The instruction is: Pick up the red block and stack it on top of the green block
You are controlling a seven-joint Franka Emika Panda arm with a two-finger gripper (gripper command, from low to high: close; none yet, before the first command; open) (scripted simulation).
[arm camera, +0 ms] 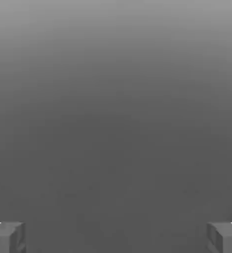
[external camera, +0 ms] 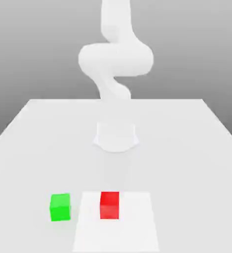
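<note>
Red block (external camera: 109, 205) sits on the white patch (external camera: 116, 237), just to the exterior view's right of the green block (external camera: 60, 207). Gripper (arm camera: 116, 238) empty, fingers spread wide. I judge we're pre-grasp; next I need to line up over red and descend.
</note>
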